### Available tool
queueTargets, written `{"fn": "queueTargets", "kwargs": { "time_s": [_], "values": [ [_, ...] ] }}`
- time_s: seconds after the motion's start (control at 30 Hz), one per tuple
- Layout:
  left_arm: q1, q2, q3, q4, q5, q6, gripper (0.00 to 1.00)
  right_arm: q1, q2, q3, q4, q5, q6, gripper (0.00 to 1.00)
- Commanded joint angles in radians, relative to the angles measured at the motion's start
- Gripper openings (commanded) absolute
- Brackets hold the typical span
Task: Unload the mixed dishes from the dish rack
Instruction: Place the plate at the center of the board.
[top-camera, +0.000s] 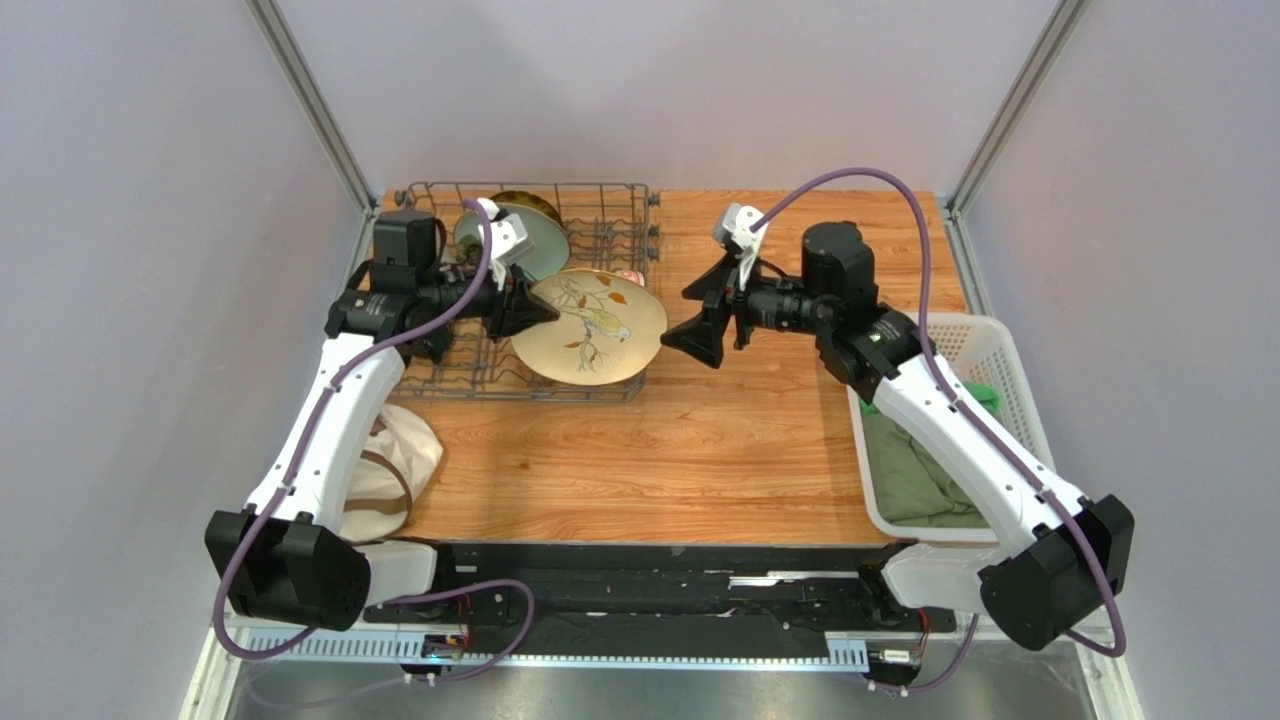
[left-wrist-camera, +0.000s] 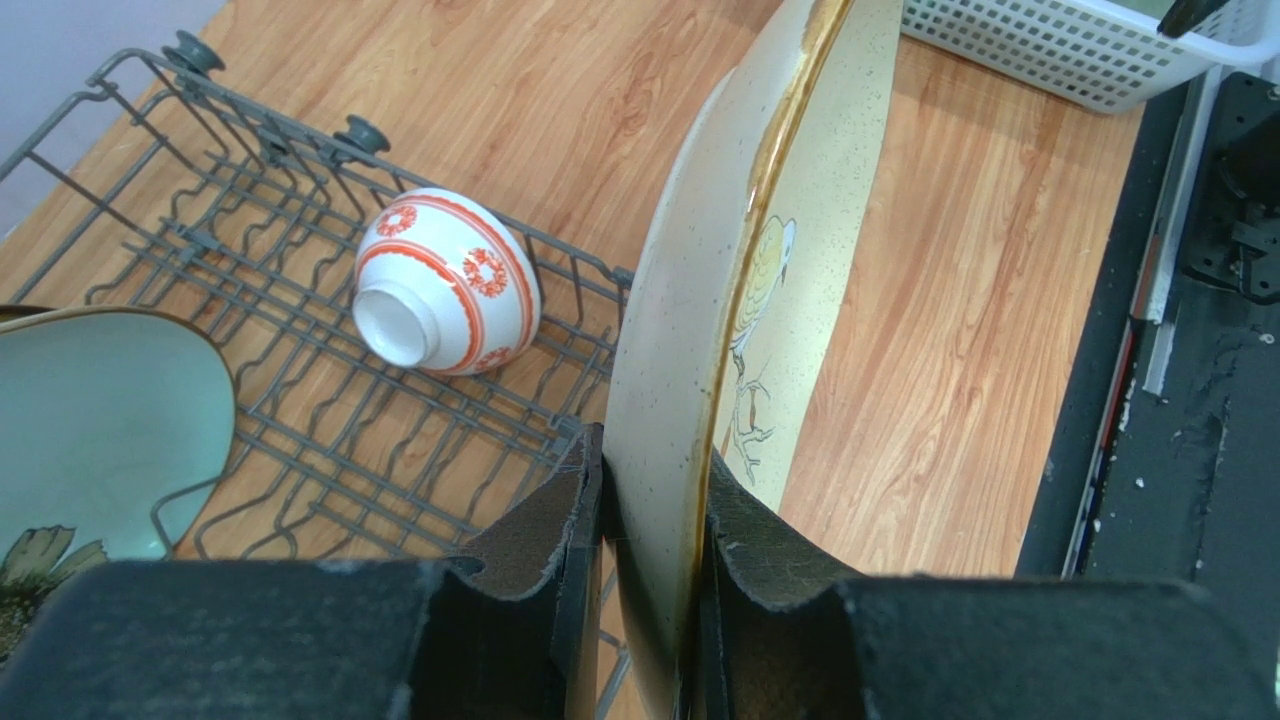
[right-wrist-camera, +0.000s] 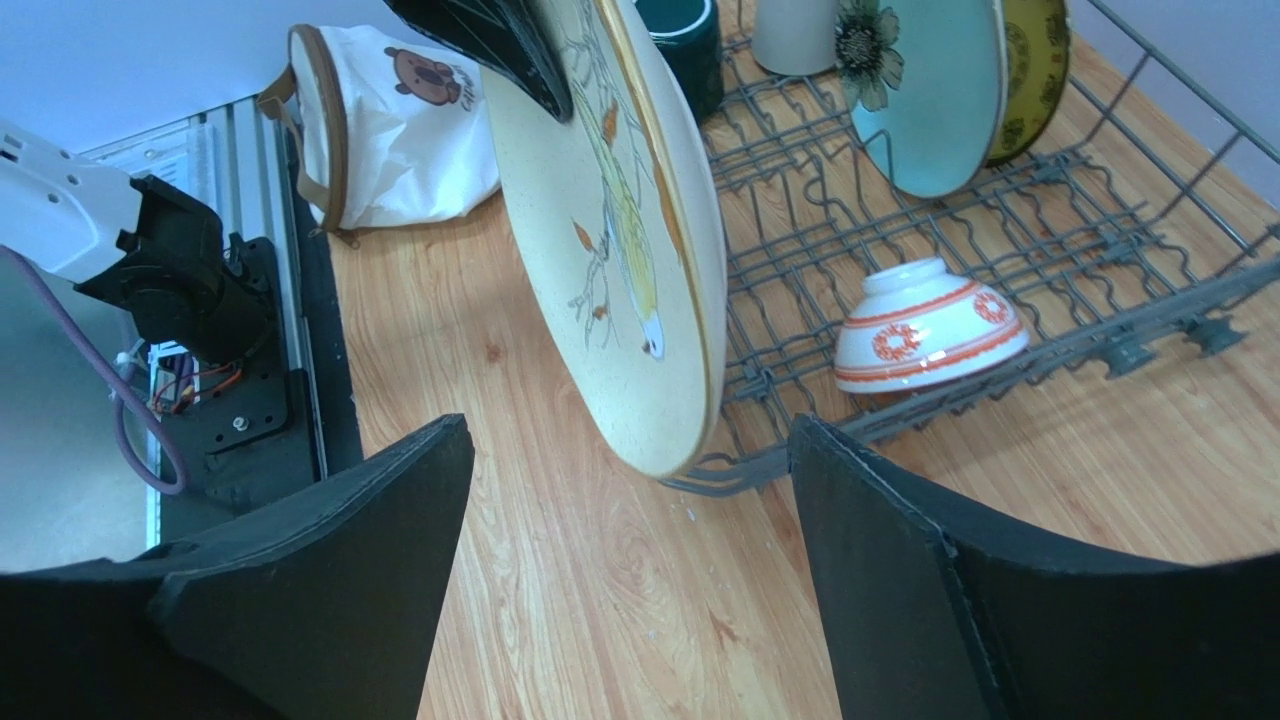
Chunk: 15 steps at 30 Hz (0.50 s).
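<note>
Left gripper (left-wrist-camera: 654, 503) is closed tight on the rim of the round cream ceramic plate (top-camera: 589, 327) with a bird motif, holding it on edge at the right side of the grey wire dish rack (top-camera: 601, 192). Right gripper (top-camera: 700, 339), spread wide and empty, faces the plate's free rim from just beside it, so it is the nearer taker. Racked: one pale green flowered plate (right-wrist-camera: 924, 90), one yellow-and-dark plate (right-wrist-camera: 1040, 60), one red-and-white bowl (right-wrist-camera: 932, 330), one dark green mug (right-wrist-camera: 679, 45) and one beige cup (right-wrist-camera: 796, 30).
</note>
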Motion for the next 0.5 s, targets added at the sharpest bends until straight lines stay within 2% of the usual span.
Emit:
{"fn": "queueTargets", "kwargs": {
  "time_s": [0.0, 0.3, 0.4, 0.47],
  "values": [
    [-0.025, -0.057, 0.008, 0.111, 0.074, -0.047, 0.0, 0.042, 0.054, 0.069, 0.046, -0.003, -0.028, 0.81],
    [-0.05, -0.104, -0.03, 0.124, 0.106, -0.059, 0.0, 0.078, 0.149, 0.131, 0.06, 0.019, -0.06, 0.77],
    [-0.055, -0.117, -0.038, 0.129, 0.121, -0.075, 0.0, 0.096, 0.166, 0.138, 0.065, 0.02, -0.063, 0.74],
    [-0.062, -0.126, -0.047, 0.132, 0.133, -0.076, 0.0, 0.102, 0.186, 0.148, 0.063, 0.026, -0.069, 0.67]
  ]
}}
